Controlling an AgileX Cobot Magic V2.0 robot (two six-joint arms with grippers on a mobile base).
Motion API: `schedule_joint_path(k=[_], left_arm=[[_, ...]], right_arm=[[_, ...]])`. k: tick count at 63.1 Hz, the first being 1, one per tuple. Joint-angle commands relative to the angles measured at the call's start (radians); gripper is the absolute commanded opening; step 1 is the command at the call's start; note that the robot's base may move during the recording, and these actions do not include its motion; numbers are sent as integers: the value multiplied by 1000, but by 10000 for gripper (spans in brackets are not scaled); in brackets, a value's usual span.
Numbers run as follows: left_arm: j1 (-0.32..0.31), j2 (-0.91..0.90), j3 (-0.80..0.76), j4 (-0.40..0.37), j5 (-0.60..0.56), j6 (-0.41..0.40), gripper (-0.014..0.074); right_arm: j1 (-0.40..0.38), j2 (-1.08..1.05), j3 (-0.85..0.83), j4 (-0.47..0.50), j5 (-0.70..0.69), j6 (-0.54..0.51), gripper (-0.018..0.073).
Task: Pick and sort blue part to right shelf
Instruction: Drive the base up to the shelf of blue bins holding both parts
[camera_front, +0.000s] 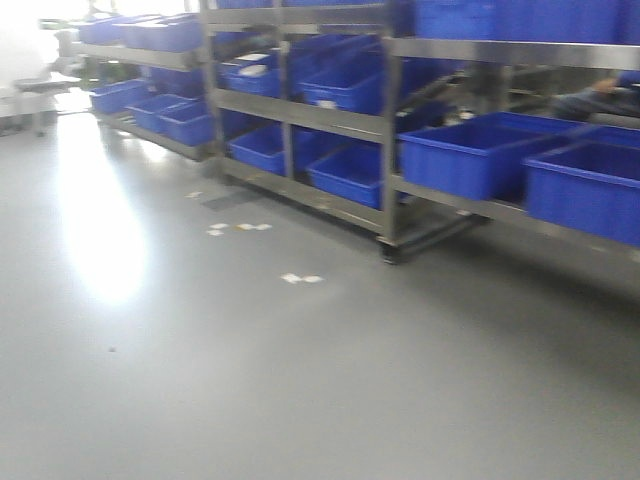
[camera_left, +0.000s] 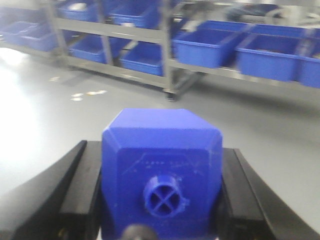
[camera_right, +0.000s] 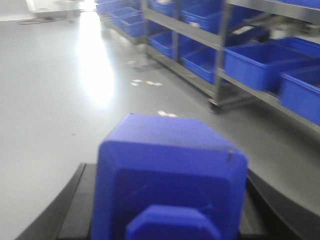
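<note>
Front view: floor (camera_front: 300, 400) fills the foreground. Racks stand in a row along its far side, running from far left to near right. The shelf (camera_front: 500, 48) is the nearest, at right. Crates (camera_front: 480, 155) sit side by side on its tiers. Scraps (camera_front: 301, 278) lie on the floor before the middle rack (camera_front: 290, 110).

Left wrist view: part (camera_left: 162, 132) held in left gripper (camera_left: 156, 150), flanked on both sides, knob toward camera, racks behind.

Right wrist view: block (camera_right: 170, 160) held in right gripper (camera_right: 167, 172), racks behind and to the right.

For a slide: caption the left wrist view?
Left gripper clamps a blue block, facing steel racks of blue crates.
</note>
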Motion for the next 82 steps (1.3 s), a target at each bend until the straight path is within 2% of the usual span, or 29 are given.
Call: schedule_joint_path(k=[1,82], left_arm=[[-7,13,-29,6,-87,0,312],[-7,13,-29,4,-87,0,312]], right_arm=[[-2,14,-25,-7,-97,-12,230],[-2,14,-25,-7,-97,-12,230]])
